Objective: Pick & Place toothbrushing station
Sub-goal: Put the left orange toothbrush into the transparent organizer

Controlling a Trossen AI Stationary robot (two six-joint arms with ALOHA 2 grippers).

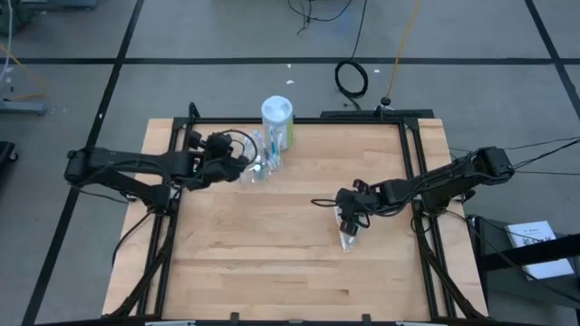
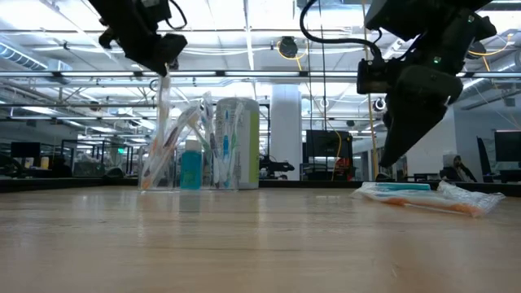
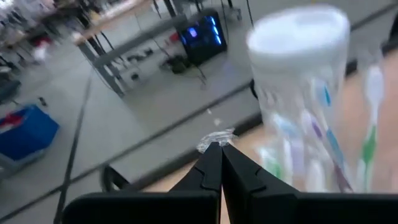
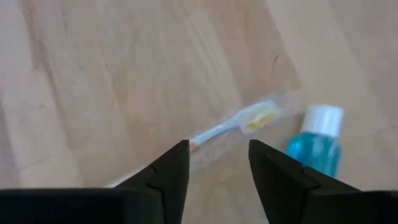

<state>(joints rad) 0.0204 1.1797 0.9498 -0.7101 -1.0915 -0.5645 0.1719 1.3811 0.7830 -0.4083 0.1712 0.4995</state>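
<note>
Up high over the cup [image 2: 183, 159], at the back of the desk [image 1: 272, 263]: left end effector [image 3: 221, 148] pressed together, pinching what looks like the thin clear wrap of a hanging toothbrush [image 2: 163, 110]. Could slip out, with so little wrap between the tips. Could also miss the cup and land on the desk, or poke the other brushes already inside. Might even tip the cup over if pushed down at a slant. Right behind the cup, touching or just beside it: a white-capped can [image 1: 278, 118]. Easy to bump too.

Over on the right side of the desk: right end effector [image 4: 217, 152] partly open, hovering above a lying toothbrush [image 4: 239, 124] in a see-through bag. Hard to grab, being flat and slippery. Could end up pinching only the loose bag, then dangling and swinging. Could scrape the wood if lowered too far. Just beside the brush head: a little teal bottle [image 4: 316, 146]. Could get knocked and rolled away by a careless tip.

Best to go slow, straight down, and squeeze across the middle of the handle.
</note>
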